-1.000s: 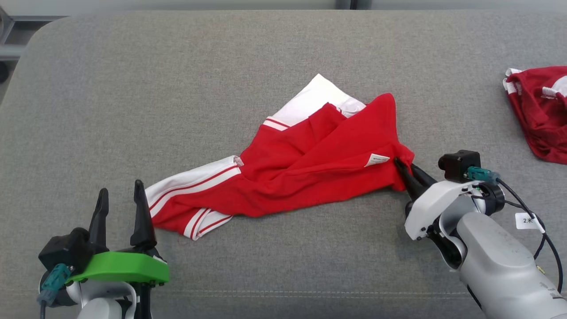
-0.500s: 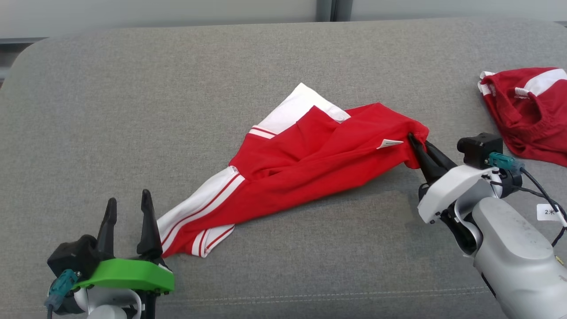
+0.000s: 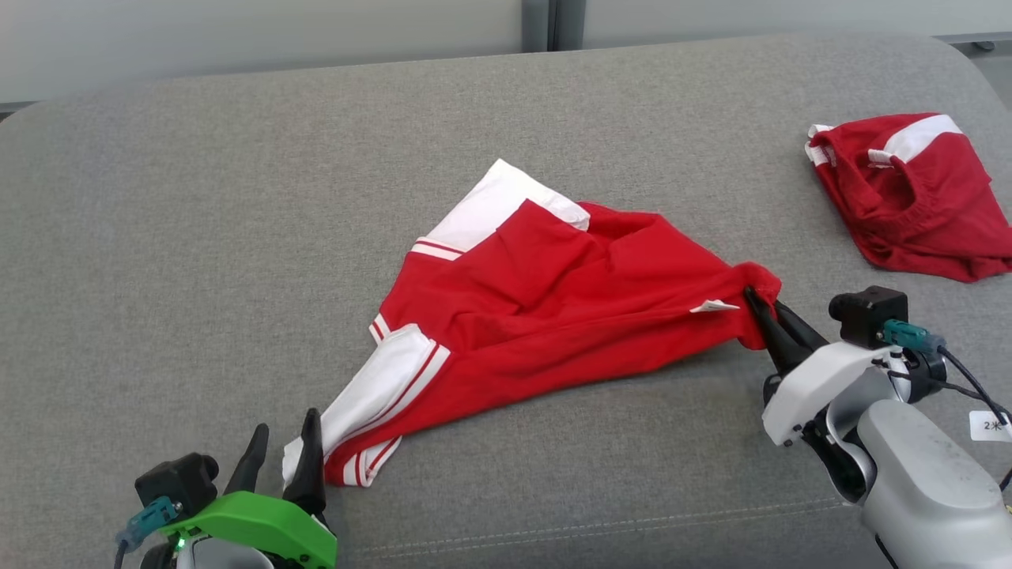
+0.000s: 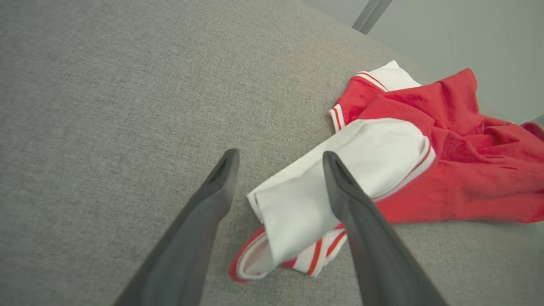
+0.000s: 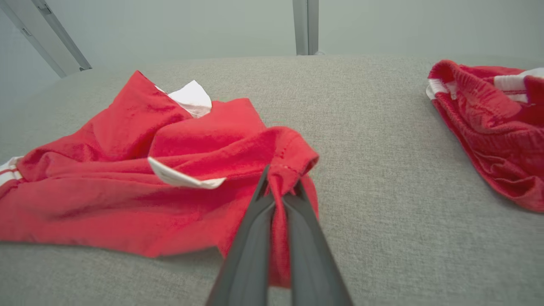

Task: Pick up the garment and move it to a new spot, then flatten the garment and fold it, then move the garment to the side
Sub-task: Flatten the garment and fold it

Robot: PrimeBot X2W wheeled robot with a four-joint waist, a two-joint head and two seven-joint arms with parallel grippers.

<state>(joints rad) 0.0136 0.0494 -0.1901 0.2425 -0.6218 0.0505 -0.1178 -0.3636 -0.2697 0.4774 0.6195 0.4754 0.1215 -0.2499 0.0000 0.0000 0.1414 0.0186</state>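
The garment (image 5: 127,187) is shown clamped at its hem by the right gripper (image 5: 280,182) in the right wrist view. The left gripper (image 4: 280,155) is held apart at the white sleeve (image 4: 297,199), and open grey cushion (image 4: 106,85) is seen at upper left.

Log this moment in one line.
right gripper: shut on red garment corner | left gripper: open, at white sleeve

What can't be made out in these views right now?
- Head view: print on the white tag, too small to read.
- Right wrist view: second red garment, cut off by the right edge.
- Right wrist view: layers pinched by the right gripper, hidden in the bunched hem of the red shirt.
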